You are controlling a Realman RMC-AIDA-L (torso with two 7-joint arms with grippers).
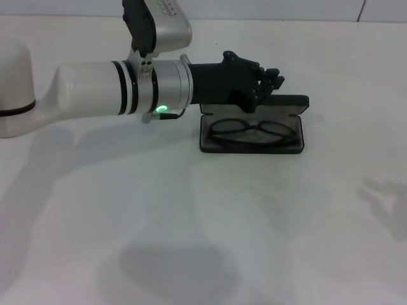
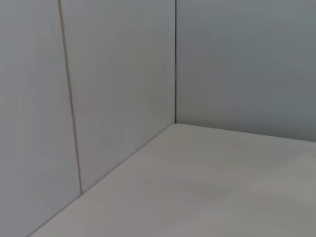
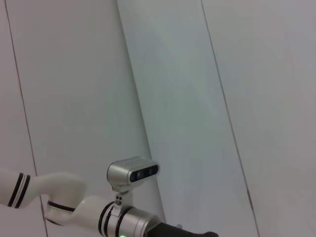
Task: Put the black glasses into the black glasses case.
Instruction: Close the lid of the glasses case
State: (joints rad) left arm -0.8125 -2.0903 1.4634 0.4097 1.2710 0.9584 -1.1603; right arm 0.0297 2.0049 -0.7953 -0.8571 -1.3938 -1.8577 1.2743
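Observation:
The black glasses [image 1: 253, 133] lie flat inside the open black glasses case [image 1: 210, 143], lenses side by side on its grey lining. The case lid [image 1: 292, 101] stands up along the far side. My left gripper [image 1: 275, 79] reaches in from the left and hovers just behind and above the right half of the case, over the lid edge, holding nothing. The left arm's wrist [image 3: 132, 173] also shows low in the right wrist view. My right gripper is out of view. The left wrist view shows only bare table and walls.
The white table [image 1: 191, 222] spreads around the case. The left arm's white forearm [image 1: 89, 89] spans the back left. A faint shadow [image 1: 385, 197] lies at the right edge. Grey wall panels [image 2: 118, 74] close the far corner.

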